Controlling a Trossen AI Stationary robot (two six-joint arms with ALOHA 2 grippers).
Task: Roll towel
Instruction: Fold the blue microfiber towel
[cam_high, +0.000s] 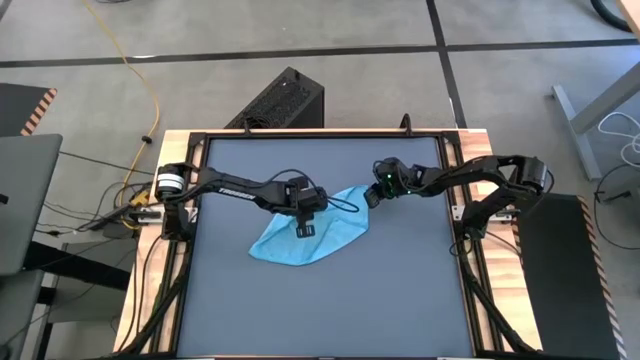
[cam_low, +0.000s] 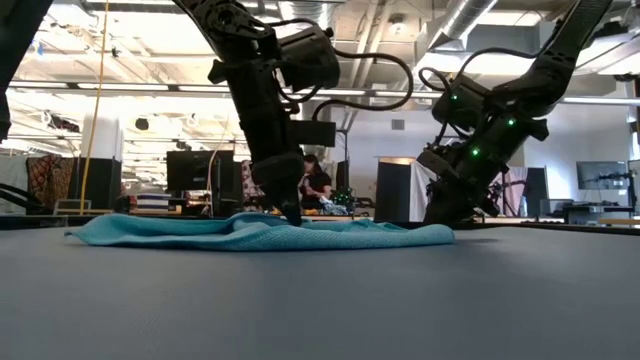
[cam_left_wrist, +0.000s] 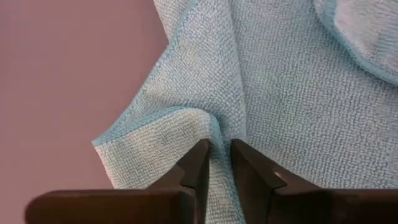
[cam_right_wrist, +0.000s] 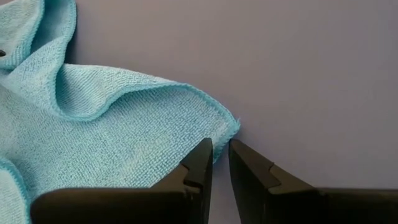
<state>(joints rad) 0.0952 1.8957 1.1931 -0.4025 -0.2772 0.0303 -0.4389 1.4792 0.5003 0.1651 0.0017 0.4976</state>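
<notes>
Two grippers are set on the towel (cam_high: 310, 238), which lies rumpled mid-table: the left gripper (cam_left_wrist: 221, 155) is pinched narrow on a raised fold at its middle, the right gripper (cam_right_wrist: 221, 152) narrowed over its corner, presumably to anchor it for rolling.

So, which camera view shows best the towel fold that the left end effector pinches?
The left wrist view: a raised towel fold sits between the left end effector fingertips. The high view shows only its outline, the low view an edge-on strip, and the right wrist view another corner.
</notes>
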